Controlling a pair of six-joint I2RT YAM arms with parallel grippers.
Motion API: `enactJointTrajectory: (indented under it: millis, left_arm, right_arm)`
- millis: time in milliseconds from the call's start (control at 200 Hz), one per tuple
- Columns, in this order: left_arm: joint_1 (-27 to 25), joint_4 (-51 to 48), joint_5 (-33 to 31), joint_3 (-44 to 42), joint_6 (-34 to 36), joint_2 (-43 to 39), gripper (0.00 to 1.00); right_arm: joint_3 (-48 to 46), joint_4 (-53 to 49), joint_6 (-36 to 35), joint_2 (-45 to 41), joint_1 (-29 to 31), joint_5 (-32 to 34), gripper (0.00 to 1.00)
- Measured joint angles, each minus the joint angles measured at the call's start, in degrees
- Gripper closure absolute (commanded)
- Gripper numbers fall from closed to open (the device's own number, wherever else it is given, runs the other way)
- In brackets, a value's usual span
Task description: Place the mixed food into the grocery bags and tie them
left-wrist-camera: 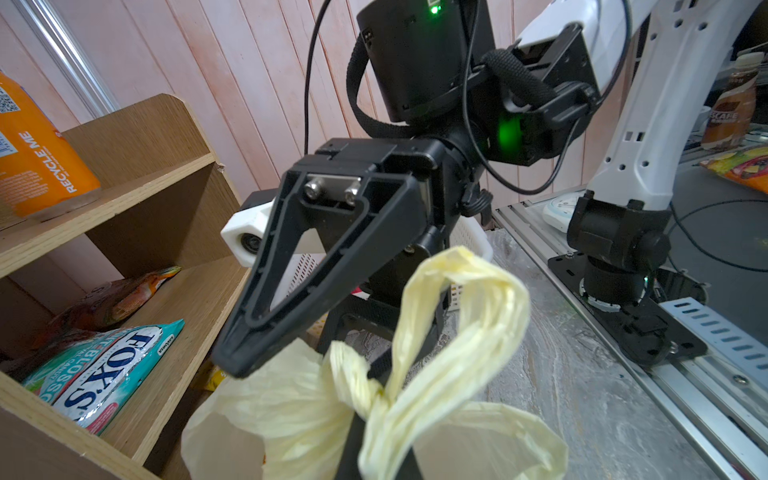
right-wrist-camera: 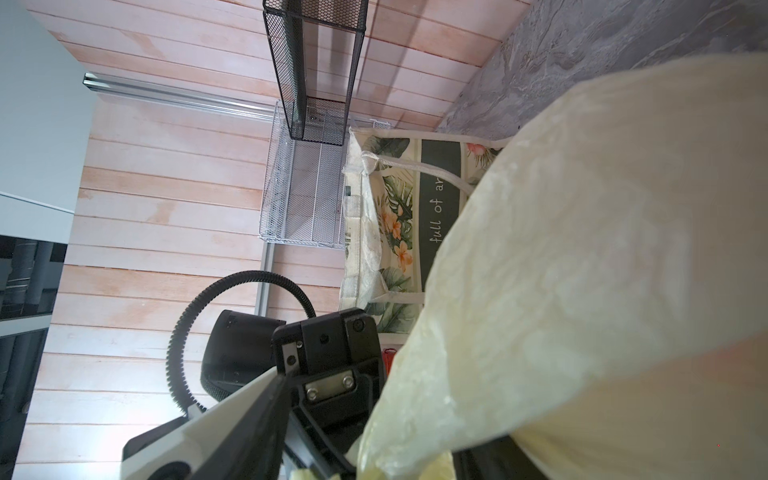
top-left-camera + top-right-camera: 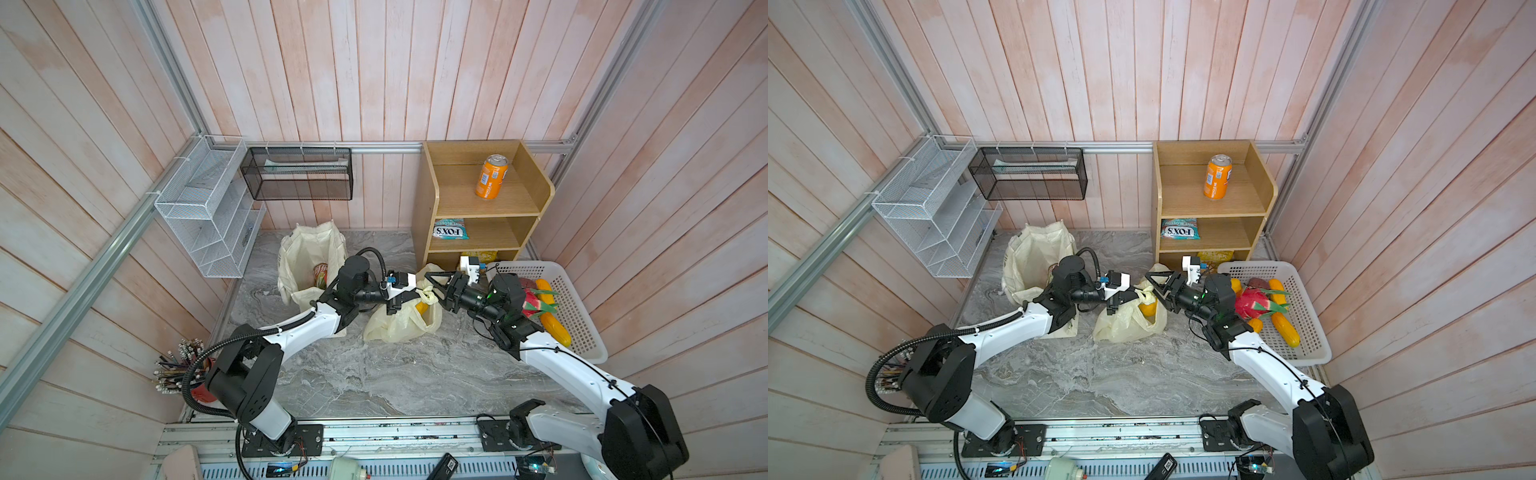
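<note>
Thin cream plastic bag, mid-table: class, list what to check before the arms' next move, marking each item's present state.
1. Knot in the thin cream plastic bag's handles: ok, tied.
2. Left gripper shut at that knot: ok.
3. Right gripper's fingers apart: ok.
4. Boxy cream canvas tote tied: not ok, mouth open.
5. All food bagged: not ok; orange drink can on the wooden shelf, toy fruits in the white plastic basket.

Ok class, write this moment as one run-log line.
step: tying plastic carrier bag | left gripper: shut on handles | right gripper: open beside knot
</note>
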Motion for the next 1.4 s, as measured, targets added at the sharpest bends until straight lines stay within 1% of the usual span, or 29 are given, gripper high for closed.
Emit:
enactJointTrajectory:
  millis: [120, 200, 280, 285, 300, 360, 405, 470, 560, 585, 755, 935, 1095, 1220, 1400]
  left_arm:
    - [-0.3, -1.4, 0.0, 0.2, 1.5, 0.0, 1.00]
    - [-0.7, -3.1, -0.3, 0.7, 3.0, 0.0, 1.00]
    - [-1.2, -4.7, -0.7, 1.4, 4.3, 0.1, 1.00]
    - [-1.3, -4.9, -0.7, 1.5, 4.4, 0.1, 1.00]
    - [-1.4, -5.0, -0.8, 1.6, 4.6, 0.2, 1.00]
    - [-1.6, -5.8, -0.9, 1.8, 5.1, 0.2, 1.00]
    - [-1.8, -6.1, -1.3, 1.9, 5.3, 0.2, 1.00]
    - [-1.8, -6.1, -2.1, 1.9, 5.3, 0.2, 0.99]
    - [-1.9, -5.7, -3.1, 1.8, 4.8, 0.2, 0.86]
    - [-2.0, -5.4, -3.2, 1.8, 4.6, 0.2, 0.84]
    - [-2.6, -4.0, -4.2, -0.5, 2.3, -0.7, 0.75]
    - [-2.9, -3.0, -4.9, -6.1, -0.5, -4.6, 0.70]
    - [-3.0, 0.8, -7.2, -12.1, -4.3, -9.0, 0.70]
    - [-3.0, 5.7, -12.6, -15.0, -7.9, -10.8, 0.70]
    - [-3.0, 10.3, -21.7, -13.7, -11.7, -9.2, 0.70]
  right_arm:
    - [0.1, 0.9, 0.2, 1.2, 0.7, -0.4, 0.46]
    - [0.2, 1.8, 0.3, 2.2, 0.9, -0.7, 0.54]
    - [0.3, 2.9, 0.3, 3.3, 0.9, -1.0, 0.70]
    - [0.3, 3.0, 0.5, 3.3, 0.9, -1.0, 0.73]
    - [0.3, 3.0, 0.7, 3.5, 0.9, -1.0, 0.75]
    - [0.4, 3.8, 0.8, 4.5, 0.9, -1.4, 0.91]
    - [0.6, 4.5, 0.5, 5.0, 0.9, -1.9, 1.00]
    - [0.6, 5.6, 0.5, 5.7, 0.9, -2.4, 1.00]
    - [0.6, 7.0, 0.2, 6.2, 0.6, -2.8, 1.00]
    - [0.6, 7.5, 0.0, 6.3, 0.5, -2.8, 1.00]
    - [-0.1, 11.0, -1.9, 6.3, -1.5, -5.1, 1.00]
    - [-1.1, 13.1, -5.9, 6.3, -3.6, -8.9, 1.00]
    - [-1.8, 16.0, -9.3, 6.3, -5.9, -13.2, 1.00]
    - [-2.0, 17.8, -11.6, 6.6, -7.7, -16.9, 1.00]
    - [-2.1, 17.8, -14.0, 6.6, -8.3, -20.2, 1.00]
